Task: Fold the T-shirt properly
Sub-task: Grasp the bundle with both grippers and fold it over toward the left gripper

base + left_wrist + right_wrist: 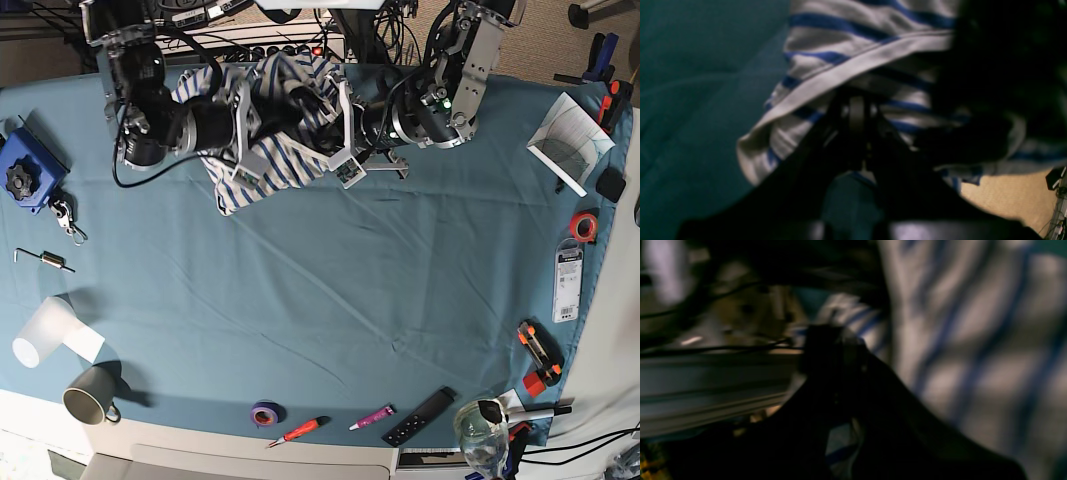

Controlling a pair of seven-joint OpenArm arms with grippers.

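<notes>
T-shirt: we see the T-shirt (270, 140) bunched at the far edge of the teal table cloth (330, 290), lifted between both arms.
Left gripper: our left gripper (857, 110) has its jaws closed, pinching a striped fold near the white hem.
Right gripper: our right gripper (831, 340) is clamped tight on the cloth; the view is blurred.
Elsewhere: a mug (88, 402) near the front left corner.
</notes>
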